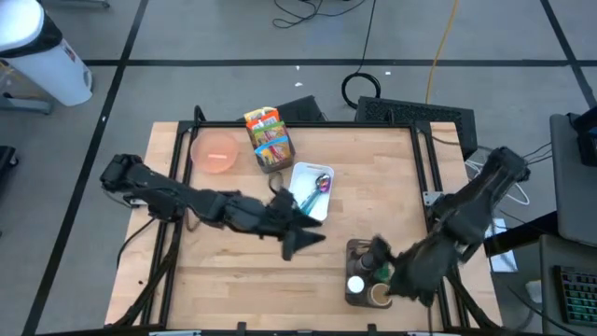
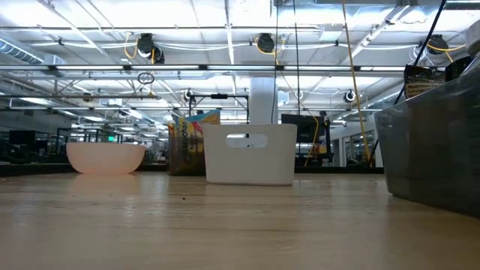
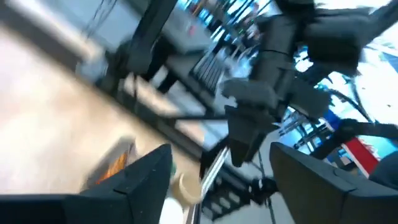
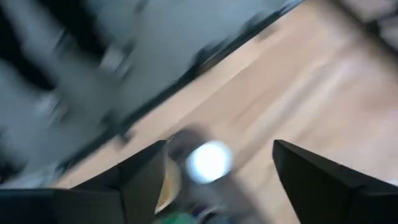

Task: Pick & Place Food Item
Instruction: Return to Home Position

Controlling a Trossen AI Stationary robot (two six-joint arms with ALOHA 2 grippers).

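Black plastic bin (image 2: 435, 142) at the surface's near right corner holds the gold-capped seasoning bottle (image 1: 379, 295); right gripper (image 1: 376, 251) above it and left gripper (image 1: 305, 242) mid-surface show wide, empty fingers, ready for homing.

Black bin (image 1: 354, 250) partly under right arm (image 1: 466, 210)

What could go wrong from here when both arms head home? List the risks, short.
1. The right pincer, open, hovers over the black bin that holds bottles. A low retreat could clip a cap and tip one.
2. The left pincer, open, hangs right beside the white bin. A careless swing back may nudge it.
3. Both pincers are close together over the table, so crossing paths could make them collide.
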